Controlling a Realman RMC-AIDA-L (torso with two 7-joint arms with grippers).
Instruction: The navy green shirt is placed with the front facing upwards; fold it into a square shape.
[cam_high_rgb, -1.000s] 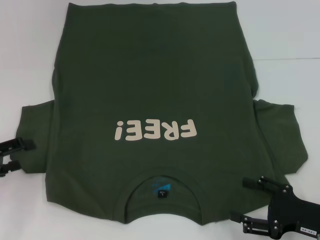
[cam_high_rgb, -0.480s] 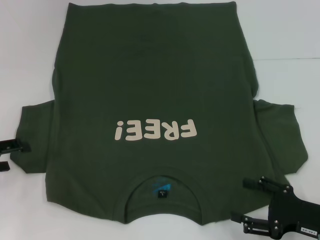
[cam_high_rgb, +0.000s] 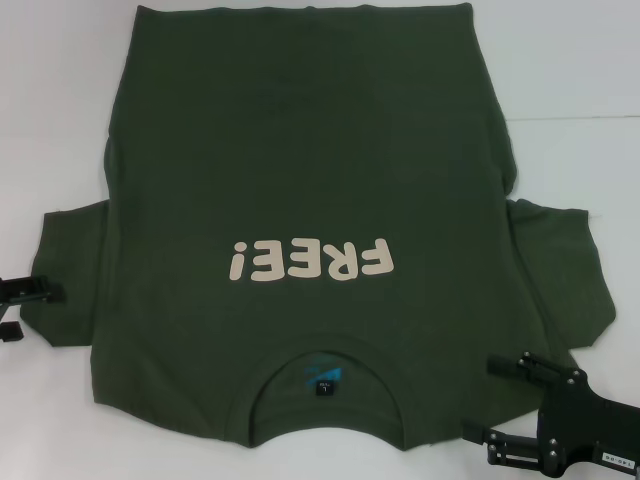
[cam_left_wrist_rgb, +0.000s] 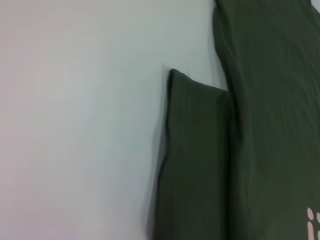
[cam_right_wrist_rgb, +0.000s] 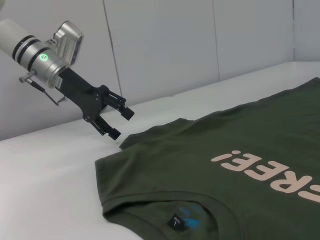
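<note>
While the navy green shirt (cam_high_rgb: 310, 200) lies flat, print up, across the middle of the white table (cam_high_rgb: 50, 120), the left gripper (cam_high_rgb: 25, 310) hovers spread at eight o'clock and the right gripper (cam_high_rgb: 485, 400) gapes empty at five o'clock.

Count, items in view:

- Navy green shirt (cam_high_rgb: 300, 170): one. Spread on bench, print side up.
- Sleeves: two, one at each side of shirt body.
- Printed word "FREE!" (cam_high_rgb: 308, 261): one, cream lettering.
- Neck label (cam_high_rgb: 324, 386): one, inside collar.
- Collar opening: one, round.
- Bench (cam_high_rgb: 570, 80): one, white surface.
- Pincers: two. Left pincer (cam_high_rgb: 22, 310) at edge of left sleeve, fingers parted. Right pincer (cam_high_rgb: 490, 398) at collar-side corner, fingers parted.
</note>
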